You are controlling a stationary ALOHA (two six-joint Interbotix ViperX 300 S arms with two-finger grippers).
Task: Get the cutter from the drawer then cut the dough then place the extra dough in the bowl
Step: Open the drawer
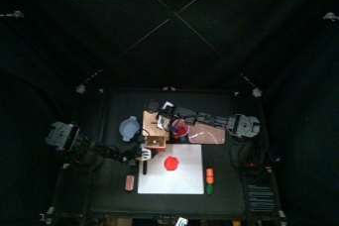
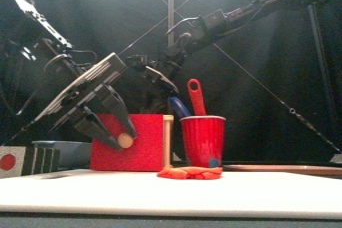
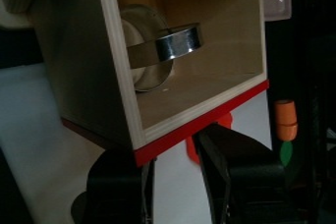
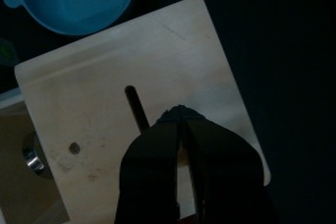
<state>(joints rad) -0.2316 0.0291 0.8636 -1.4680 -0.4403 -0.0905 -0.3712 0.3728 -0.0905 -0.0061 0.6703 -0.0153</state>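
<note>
The pale wooden box stands behind the white cutting board, where a red dough disc lies. Its drawer is pulled out, and the round metal cutter lies inside it. My left gripper is shut on the pale wooden knob of the red drawer front. My right gripper is over the box top with its jaws shut, close to the slot. The blue-grey bowl sits left of the box.
A red cup with a blue and a red knife stands right of the box. Orange and green toy foods lie by the board's right edge.
</note>
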